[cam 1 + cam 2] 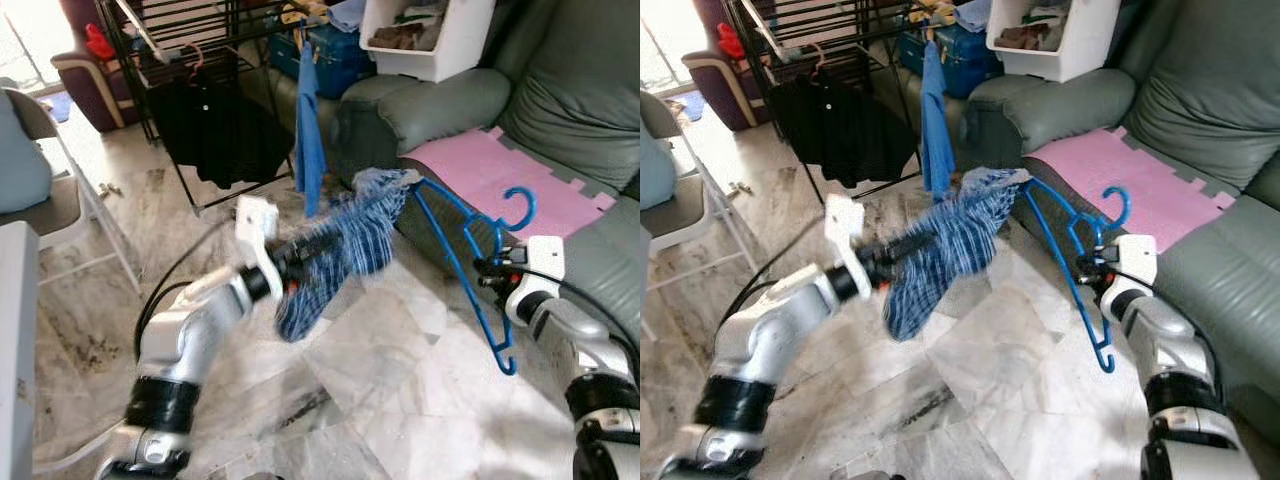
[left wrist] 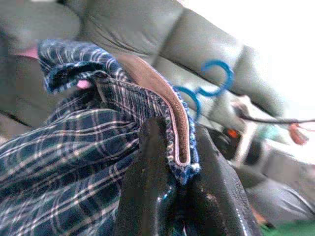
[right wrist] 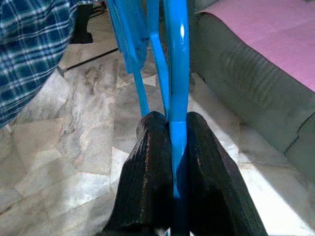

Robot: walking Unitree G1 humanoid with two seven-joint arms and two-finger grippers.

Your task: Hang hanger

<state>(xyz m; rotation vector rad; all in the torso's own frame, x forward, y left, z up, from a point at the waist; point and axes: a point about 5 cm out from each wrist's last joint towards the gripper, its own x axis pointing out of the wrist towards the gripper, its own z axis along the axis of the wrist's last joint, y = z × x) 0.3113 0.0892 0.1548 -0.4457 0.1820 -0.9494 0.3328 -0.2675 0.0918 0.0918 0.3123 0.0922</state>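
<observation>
Clamped between the fingers of the right tool, the blue hanger is held in front of the grey sofa, its hook up. The plaid garment is pinched at its waistband by the left tool, one corner draped on the hanger's end. The cloth is best fed onto the hanger before the rack beyond is approached. On the sofa arm, folded clothes lie in a white bin.
</observation>
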